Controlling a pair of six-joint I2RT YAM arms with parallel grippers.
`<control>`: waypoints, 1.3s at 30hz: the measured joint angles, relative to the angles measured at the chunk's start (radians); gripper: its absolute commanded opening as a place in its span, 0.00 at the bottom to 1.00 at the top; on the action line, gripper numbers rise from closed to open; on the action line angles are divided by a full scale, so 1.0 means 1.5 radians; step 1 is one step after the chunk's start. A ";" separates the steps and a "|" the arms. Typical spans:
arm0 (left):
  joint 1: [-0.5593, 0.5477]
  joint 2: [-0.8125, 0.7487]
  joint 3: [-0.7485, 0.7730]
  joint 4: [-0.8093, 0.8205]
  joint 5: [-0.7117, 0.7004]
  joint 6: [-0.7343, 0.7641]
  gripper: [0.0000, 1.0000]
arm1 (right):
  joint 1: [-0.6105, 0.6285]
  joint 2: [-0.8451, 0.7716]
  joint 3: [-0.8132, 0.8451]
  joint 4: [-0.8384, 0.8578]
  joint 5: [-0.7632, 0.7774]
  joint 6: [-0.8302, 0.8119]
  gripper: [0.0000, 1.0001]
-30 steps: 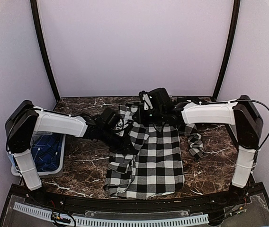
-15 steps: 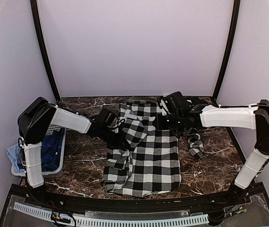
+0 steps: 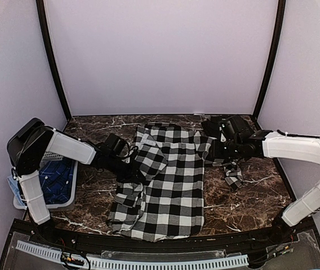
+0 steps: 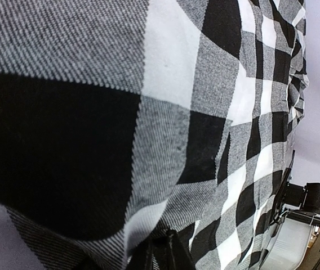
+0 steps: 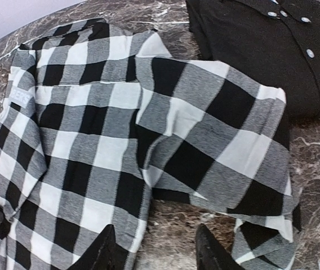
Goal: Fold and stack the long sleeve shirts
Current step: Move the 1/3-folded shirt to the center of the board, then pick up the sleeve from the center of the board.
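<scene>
A black-and-white check long sleeve shirt (image 3: 168, 180) lies spread on the marble table (image 3: 250, 191). It fills the left wrist view (image 4: 165, 112) and shows in the right wrist view (image 5: 92, 140), with white letters on a small band near its left edge. My left gripper (image 3: 130, 171) is shut on the shirt's left side, its fingertips (image 4: 161, 254) pinching cloth. My right gripper (image 3: 212, 151) is open and empty (image 5: 160, 250) over bare marble between the shirt's body and its right sleeve (image 5: 216, 152).
A black buttoned shirt (image 5: 261, 50) lies at the back right behind the sleeve. A white perforated basket (image 3: 64, 194) with blue cloth in it stands at the table's left edge. Walls close the back and sides.
My right gripper has let go of the shirt's top and drawn back to the right. The shirt has settled flat and slid left and nearer with my left gripper.
</scene>
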 measured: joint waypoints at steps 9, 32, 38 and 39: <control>-0.034 -0.008 0.071 -0.093 -0.014 0.021 0.20 | -0.064 -0.102 -0.128 -0.019 0.012 0.059 0.59; 0.039 0.270 0.466 -0.122 -0.152 0.093 0.22 | -0.173 -0.237 -0.253 -0.032 0.001 0.121 0.57; 0.056 0.271 0.464 -0.134 -0.186 0.091 0.22 | -0.187 -0.239 -0.286 -0.023 -0.015 0.121 0.53; 0.059 0.271 0.464 -0.134 -0.187 0.091 0.22 | -0.188 -0.236 -0.292 -0.017 -0.020 0.121 0.53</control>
